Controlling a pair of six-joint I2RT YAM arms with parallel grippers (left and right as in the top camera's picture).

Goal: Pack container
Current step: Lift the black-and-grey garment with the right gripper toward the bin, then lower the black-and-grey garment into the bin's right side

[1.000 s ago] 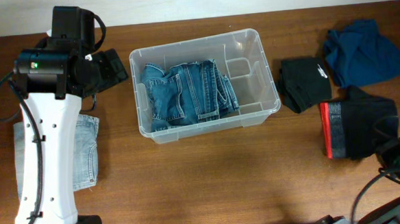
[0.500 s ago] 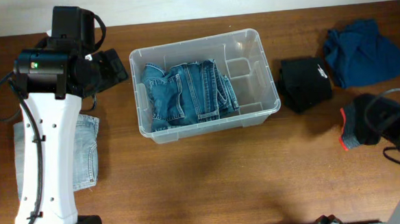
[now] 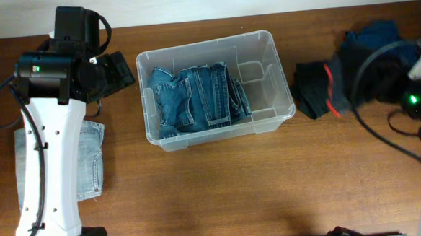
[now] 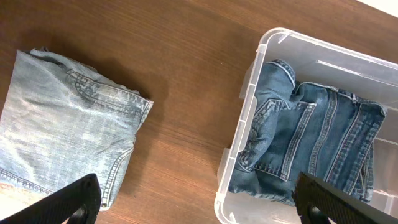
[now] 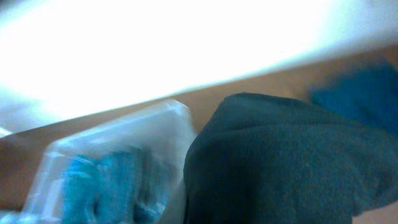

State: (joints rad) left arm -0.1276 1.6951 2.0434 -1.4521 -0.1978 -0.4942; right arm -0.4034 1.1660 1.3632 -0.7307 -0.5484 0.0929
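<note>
The table [image 3: 221, 190] is warm brown wood grain. The container [image 3: 205, 44] is clear, and the jeans [image 3: 195, 97] in it are mid-blue denim. The folded denim [image 4: 62, 124] beside my white-and-black left arm [image 3: 47, 163] is pale, washed-out blue. On my right, the cloth [image 3: 345, 89] is charcoal with a red edge, the garment [image 3: 311, 87] is black and the top [image 3: 379, 33] is navy.

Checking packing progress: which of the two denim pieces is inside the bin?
The darker blue jeans lie in the container; the pale faded denim lies on the table left of it.

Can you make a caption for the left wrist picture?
Open left gripper hovers over the table, pale folded jeans on one side, the container holding darker jeans on the other.
</note>
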